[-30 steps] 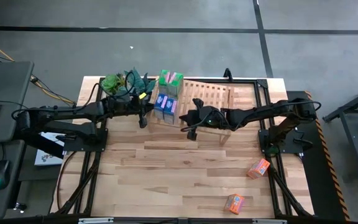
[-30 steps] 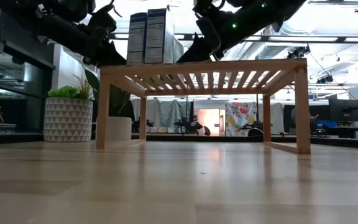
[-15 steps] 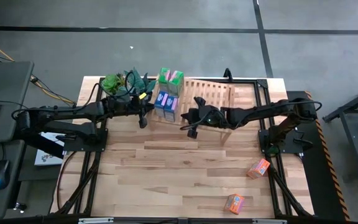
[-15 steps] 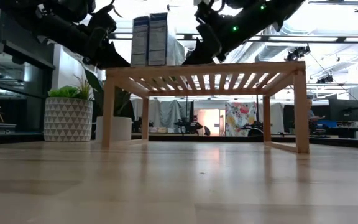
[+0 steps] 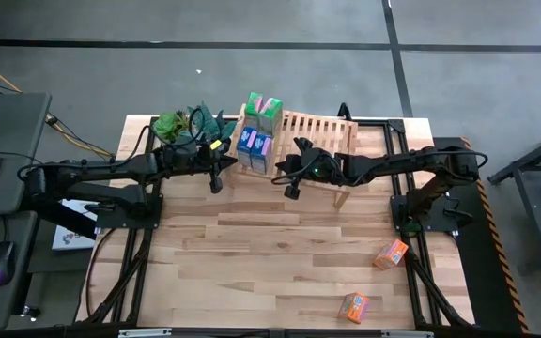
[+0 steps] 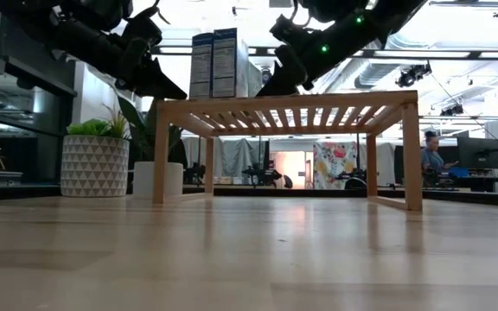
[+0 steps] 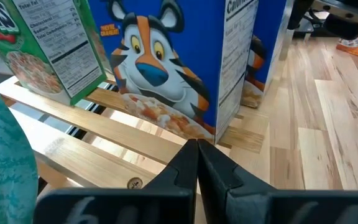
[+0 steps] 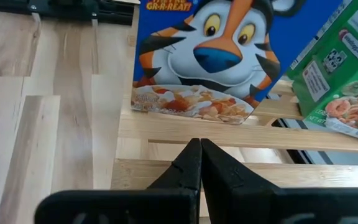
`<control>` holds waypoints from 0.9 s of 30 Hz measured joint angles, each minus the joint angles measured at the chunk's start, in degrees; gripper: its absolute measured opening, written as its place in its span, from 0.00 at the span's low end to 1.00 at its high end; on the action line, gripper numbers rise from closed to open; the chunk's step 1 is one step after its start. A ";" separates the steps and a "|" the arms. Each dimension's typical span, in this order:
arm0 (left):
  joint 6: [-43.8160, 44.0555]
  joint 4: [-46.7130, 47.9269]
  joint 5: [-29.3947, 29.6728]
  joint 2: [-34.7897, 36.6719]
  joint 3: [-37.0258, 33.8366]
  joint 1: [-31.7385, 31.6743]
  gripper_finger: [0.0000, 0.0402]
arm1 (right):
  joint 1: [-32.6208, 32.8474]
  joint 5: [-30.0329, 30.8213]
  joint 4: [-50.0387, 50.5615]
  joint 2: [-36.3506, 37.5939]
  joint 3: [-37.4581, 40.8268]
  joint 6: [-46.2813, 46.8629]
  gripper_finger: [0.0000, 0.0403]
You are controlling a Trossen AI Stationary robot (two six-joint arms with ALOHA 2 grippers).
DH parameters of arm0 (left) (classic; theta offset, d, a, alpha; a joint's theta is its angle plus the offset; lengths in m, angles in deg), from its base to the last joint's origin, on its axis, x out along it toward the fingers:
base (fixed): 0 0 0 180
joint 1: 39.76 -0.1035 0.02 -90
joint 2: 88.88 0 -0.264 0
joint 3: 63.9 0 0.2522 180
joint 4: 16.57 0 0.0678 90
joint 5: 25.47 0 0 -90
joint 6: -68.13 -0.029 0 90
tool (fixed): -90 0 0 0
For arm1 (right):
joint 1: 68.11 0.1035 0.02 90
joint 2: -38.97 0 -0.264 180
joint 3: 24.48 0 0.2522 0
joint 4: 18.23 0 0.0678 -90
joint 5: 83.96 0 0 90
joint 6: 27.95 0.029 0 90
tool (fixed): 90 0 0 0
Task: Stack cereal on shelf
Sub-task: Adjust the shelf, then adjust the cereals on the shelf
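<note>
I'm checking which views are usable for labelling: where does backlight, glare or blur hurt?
Low view: bright ceiling lights behind leave both arms and the blue cereal boxes on the shelf dark, nearly silhouetted. Left wrist view: the near claw and a teal leaf are soft. Right wrist view: sharp print, slight glare on the slats. High view: evenly lit.

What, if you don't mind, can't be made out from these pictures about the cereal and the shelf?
- High view: whether the two green boxes stand upright; too small to tell.
- Low view: the orange boxes are absent from it.
- Low view: whether the right gripper touches the shelf; its tip is dark against the rack.
- Left wrist view: the blue box is cut off by the top edge.
</note>
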 joint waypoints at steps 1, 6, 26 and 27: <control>0.00 0.00 0.02 0.00 0.00 0.00 0.00 | 0.00 -0.02 -0.04 -0.02 0.02 -0.21 0.00; 0.00 0.30 0.00 0.00 0.00 0.00 0.00 | 0.45 0.05 -0.04 0.49 0.10 -1.06 0.00; 0.96 0.02 0.02 0.00 0.00 0.00 0.00 | 7.99 -4.96 0.26 9.40 0.32 5.90 0.00; 0.96 0.01 0.02 -0.02 0.00 0.00 0.00 | 8.38 -4.95 -1.36 8.53 0.32 6.23 0.00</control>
